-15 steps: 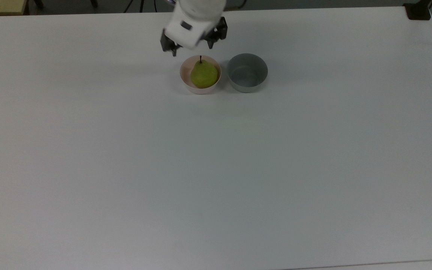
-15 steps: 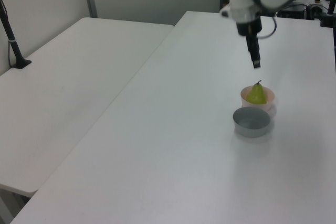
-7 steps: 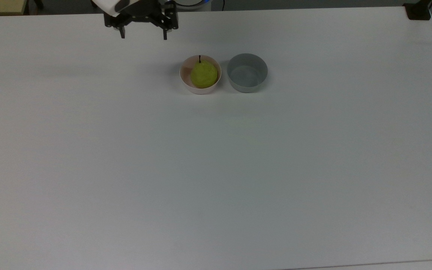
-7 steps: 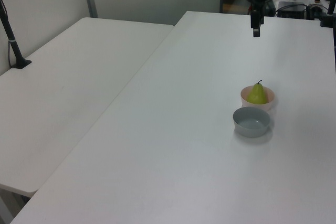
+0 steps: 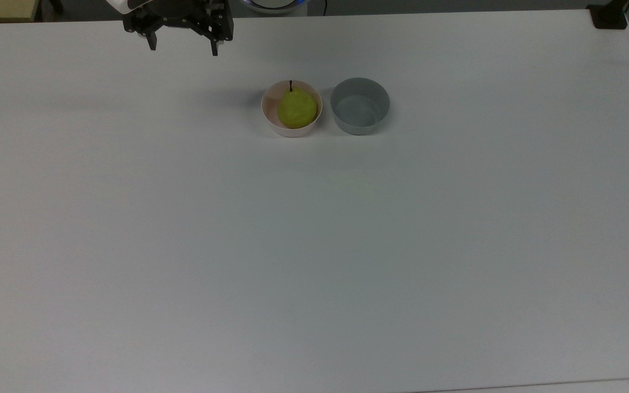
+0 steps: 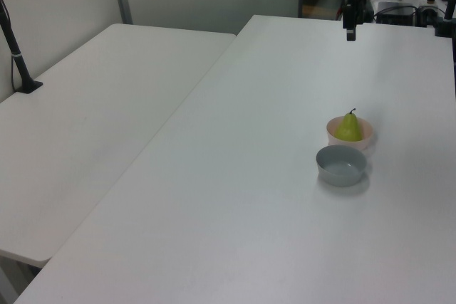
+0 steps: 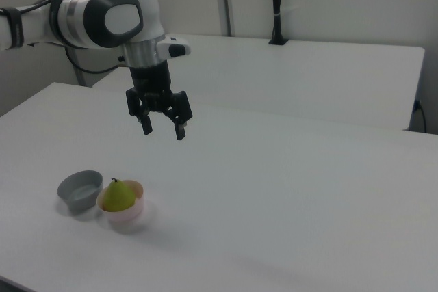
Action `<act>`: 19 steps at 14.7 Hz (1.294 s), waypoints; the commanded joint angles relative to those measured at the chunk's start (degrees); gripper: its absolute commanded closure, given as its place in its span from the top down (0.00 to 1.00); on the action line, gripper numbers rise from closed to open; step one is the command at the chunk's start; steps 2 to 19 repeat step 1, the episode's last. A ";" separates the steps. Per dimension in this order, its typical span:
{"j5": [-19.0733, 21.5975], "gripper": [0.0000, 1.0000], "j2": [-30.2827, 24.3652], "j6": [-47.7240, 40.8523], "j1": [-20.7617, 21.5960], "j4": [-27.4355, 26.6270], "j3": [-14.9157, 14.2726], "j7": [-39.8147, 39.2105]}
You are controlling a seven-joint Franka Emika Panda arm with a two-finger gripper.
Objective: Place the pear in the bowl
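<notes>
The pear (image 5: 296, 108) is small, rounded and yellow-green with a matt, faintly dimpled skin and a short dark stem; it sits upright inside the bowl (image 5: 272, 118), a pale pink round vessel of smooth plastic look with straight, slightly tapered sides. The fruit takes up most of the bowl's interior and its stem stands above the rim. Just beside it, on the top view's right and not quite touching, stands a grey bowl (image 5: 360, 105) of the same size and shape, with nothing in it. The gripper (image 5: 183, 48) is black, mounted on a glossy white arm (image 7: 109, 17), and hangs well above the table, fingers pointing down. Its two fingers (image 7: 180, 130) are spread wide apart with nothing between them and nothing in contact — this is plain in both the top view and the right view. In the top view it lies near the far edge of the table, well apart from the two bowls and toward the top view's left of them. The table (image 5: 314, 245) is a large white surface, smooth and matt, bare apart from the two bowls. A second white table (image 6: 92, 112) adjoins it on the left view's left, carrying a black clamped pole (image 6: 16, 51) — pale partition walls close off the room behind.
</notes>
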 commanded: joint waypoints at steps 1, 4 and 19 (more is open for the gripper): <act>-0.79 1.00 0.13 -0.45 -0.51 1.22 0.89 1.63; -0.79 1.00 0.13 -0.45 -0.51 1.22 0.89 1.63; -0.79 1.00 0.13 -0.45 -0.51 1.22 0.89 1.63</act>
